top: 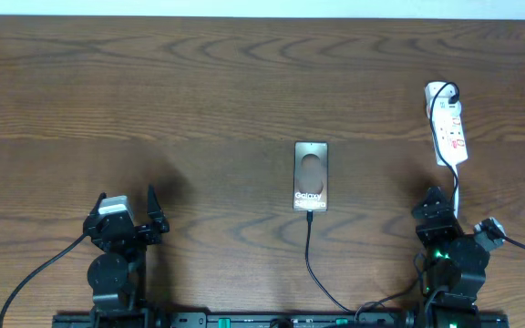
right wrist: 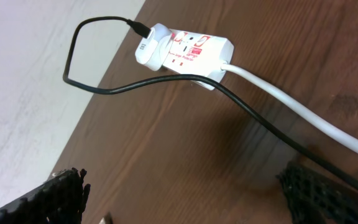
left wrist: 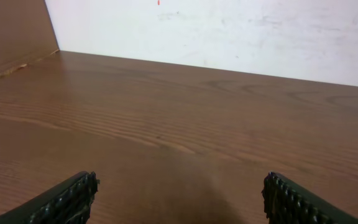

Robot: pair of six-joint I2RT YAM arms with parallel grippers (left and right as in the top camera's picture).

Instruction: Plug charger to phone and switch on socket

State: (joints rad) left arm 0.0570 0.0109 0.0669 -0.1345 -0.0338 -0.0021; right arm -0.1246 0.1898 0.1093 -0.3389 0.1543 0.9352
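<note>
The phone point(top: 311, 175) lies flat mid-table, screen up with "Galaxy" lettering. The charger, a thin black cable point(top: 309, 246), meets the phone's near edge and runs toward the table's front. The socket, a white power strip with red markings point(top: 448, 126), lies at the far right; it also shows in the right wrist view point(right wrist: 194, 53), with a white adapter point(right wrist: 150, 47) plugged in and the black cable point(right wrist: 73, 59) looping from it. My left gripper point(top: 128, 202) point(left wrist: 179, 199) is open and empty over bare wood. My right gripper point(top: 437, 208) point(right wrist: 182, 196) is open and empty, just short of the strip.
The strip's thick white cord point(right wrist: 291, 106) runs back toward my right gripper beside the black cable. A white wall point(left wrist: 229, 31) rises behind the table's far edge. A brown board point(left wrist: 11, 31) stands at the left.
</note>
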